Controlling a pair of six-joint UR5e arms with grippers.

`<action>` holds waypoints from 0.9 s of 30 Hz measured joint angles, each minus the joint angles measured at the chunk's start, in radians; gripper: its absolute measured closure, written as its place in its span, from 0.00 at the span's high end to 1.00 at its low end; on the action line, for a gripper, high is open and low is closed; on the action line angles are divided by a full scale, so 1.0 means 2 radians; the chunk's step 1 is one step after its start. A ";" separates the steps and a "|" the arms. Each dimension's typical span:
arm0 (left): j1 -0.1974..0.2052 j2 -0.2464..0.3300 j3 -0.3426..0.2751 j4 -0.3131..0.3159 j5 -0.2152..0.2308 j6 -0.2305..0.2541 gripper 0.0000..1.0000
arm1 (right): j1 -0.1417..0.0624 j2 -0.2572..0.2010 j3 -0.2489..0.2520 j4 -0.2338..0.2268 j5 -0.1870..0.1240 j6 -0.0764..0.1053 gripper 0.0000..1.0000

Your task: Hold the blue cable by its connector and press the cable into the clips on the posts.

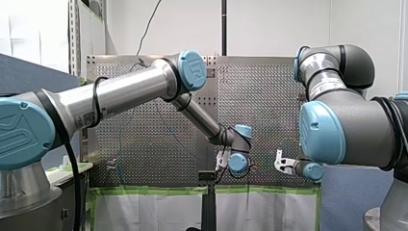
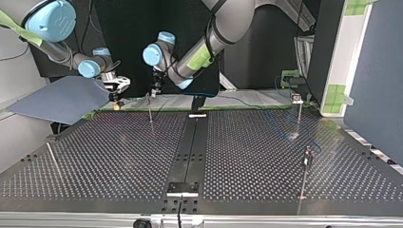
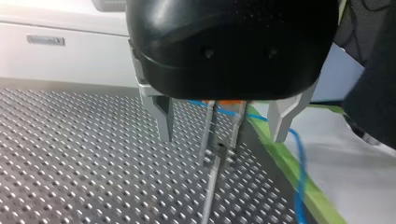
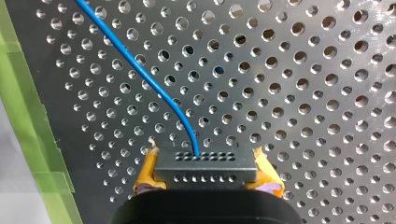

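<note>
Connector [image 4: 205, 161] of blue cable [image 4: 138, 70] clenched in right claw [image 4: 207, 173]; left claw [image 3: 222, 137] spread over post [image 3: 211, 186]; press-in judged next.

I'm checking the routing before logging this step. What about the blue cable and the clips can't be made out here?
Right wrist view: the blue cable runs from the connector off the picture's edge.
Left wrist view: my left gripper hides the cable above the clip; seated or not, unclear.
Top view: the clip on the back-right post is too small to read.
</note>
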State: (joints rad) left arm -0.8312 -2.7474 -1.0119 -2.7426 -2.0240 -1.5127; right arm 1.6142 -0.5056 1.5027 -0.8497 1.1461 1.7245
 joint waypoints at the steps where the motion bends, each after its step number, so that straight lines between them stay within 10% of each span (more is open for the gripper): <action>1: 0.000 0.000 0.002 0.000 0.003 -0.002 1.00 | 0.000 0.000 0.000 0.000 0.000 0.000 0.00; 27: -0.003 -0.003 -0.009 0.002 0.055 -0.043 1.00 | 0.001 0.000 0.000 0.000 0.000 0.000 0.00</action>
State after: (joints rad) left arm -0.8369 -2.7524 -1.0302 -2.7391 -1.9137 -1.5977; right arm 1.6156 -0.5056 1.5027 -0.8501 1.1461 1.7245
